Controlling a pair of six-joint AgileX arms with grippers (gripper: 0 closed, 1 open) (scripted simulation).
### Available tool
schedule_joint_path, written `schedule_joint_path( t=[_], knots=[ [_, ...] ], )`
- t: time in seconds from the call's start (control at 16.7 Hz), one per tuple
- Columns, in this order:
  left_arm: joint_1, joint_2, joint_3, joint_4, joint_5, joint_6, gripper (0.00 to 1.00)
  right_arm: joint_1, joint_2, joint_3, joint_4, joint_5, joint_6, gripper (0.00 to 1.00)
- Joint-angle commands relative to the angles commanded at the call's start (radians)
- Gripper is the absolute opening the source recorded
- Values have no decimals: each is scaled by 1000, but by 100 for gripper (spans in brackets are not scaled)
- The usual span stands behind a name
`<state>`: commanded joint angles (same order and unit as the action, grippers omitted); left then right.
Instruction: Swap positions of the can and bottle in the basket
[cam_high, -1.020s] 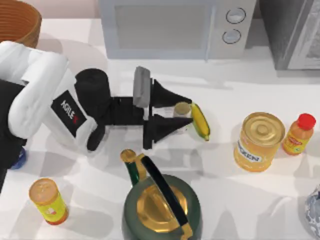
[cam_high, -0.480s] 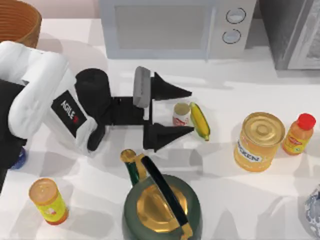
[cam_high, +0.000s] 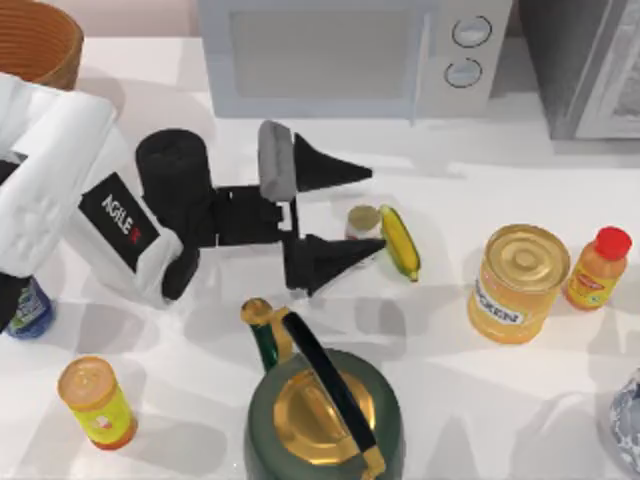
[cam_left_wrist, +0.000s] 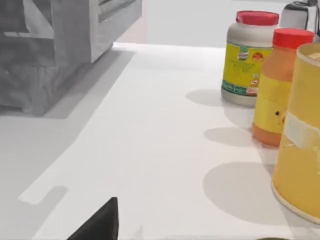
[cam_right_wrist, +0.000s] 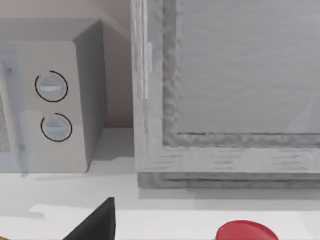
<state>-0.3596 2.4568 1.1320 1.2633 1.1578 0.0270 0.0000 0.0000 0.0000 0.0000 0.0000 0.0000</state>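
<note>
The small white can (cam_high: 362, 221) with a silvery-tan top stands upright on the table, right against a yellow banana (cam_high: 400, 242). My left gripper (cam_high: 375, 210) is open, its two black fingers spread wide on either side of the can without touching it. One of its fingertips (cam_left_wrist: 100, 222) appears in the left wrist view. The blue-tinted bottle (cam_high: 28, 308) stands on the table at the far left, partly hidden by my left arm. The brown wicker basket (cam_high: 45, 45) sits in the back left corner. A black fingertip (cam_right_wrist: 97, 222) of my right gripper shows at the bottom of the right wrist view.
A green kettle (cam_high: 320, 400) with a gold lid stands just in front of the left gripper. A big yellow can (cam_high: 517, 283) and an orange bottle (cam_high: 597, 267) stand at the right. A yellow-green tube (cam_high: 95, 402) is front left. The microwave (cam_high: 340, 55) lines the back.
My left gripper was shut on the can, then spread its fingers and let it go. The arm has since drawn slightly back to the left, uncovering more of the bottle.
</note>
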Motion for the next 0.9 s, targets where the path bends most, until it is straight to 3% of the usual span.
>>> schedule_joint_path(
  t=[0.36,0.9],
  knots=[
    [38,-468,-313,-209,-305,5,100,0,0,0,0,0,0,100],
    [172,-1634,-835,-734,-829,0,100,0,0,0,0,0,0,100]
  ],
)
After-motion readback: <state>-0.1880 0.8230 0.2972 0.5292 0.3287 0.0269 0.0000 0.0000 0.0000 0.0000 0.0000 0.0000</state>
